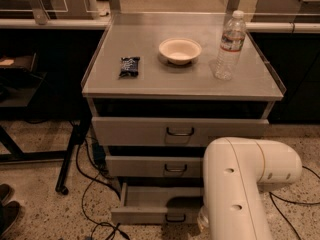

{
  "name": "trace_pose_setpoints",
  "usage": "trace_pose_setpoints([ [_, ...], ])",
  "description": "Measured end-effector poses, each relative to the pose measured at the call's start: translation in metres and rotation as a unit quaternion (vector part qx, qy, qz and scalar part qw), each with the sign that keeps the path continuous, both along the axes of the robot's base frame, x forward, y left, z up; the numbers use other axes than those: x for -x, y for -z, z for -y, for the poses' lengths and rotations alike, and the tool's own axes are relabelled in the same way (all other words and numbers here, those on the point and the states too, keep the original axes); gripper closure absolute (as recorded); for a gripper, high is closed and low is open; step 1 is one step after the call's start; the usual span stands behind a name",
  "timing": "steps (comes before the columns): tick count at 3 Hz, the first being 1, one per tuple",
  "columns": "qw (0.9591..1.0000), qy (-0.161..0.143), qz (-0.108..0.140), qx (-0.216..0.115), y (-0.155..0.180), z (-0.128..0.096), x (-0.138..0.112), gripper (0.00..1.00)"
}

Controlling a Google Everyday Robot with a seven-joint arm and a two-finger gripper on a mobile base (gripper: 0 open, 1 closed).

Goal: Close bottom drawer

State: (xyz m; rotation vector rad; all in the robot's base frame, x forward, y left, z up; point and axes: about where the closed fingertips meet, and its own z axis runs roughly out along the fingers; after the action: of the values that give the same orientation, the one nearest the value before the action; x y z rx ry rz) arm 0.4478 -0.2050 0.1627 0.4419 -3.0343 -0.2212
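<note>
The bottom drawer (150,209) is a grey metal drawer pulled out from the cabinet, its short front panel carrying a small dark wire handle (175,218). Above it sit the mid-sized drawer (150,166) and the tallest drawer (145,130), both pushed in. My white arm (245,184) fills the lower right and reaches down beside the open drawer's right end. The gripper itself is mostly hidden behind the arm, near the frame's bottom edge.
The cabinet top (165,81) holds a dark snack packet (129,66), a white bowl (180,50) and a clear water bottle (229,45). Black cables (87,194) trail on the speckled floor at left, near a black stand leg (70,159). A shoe (7,209) shows at far left.
</note>
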Motion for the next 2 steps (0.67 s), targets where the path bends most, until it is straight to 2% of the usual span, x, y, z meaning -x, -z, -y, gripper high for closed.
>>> trace_pose_setpoints([
  [1,0.9998,0.013,0.015,0.001,-0.004,0.001,-0.015,1.0],
  [2,0.9993,0.016,0.033,-0.012,-0.01,-0.005,-0.032,1.0],
])
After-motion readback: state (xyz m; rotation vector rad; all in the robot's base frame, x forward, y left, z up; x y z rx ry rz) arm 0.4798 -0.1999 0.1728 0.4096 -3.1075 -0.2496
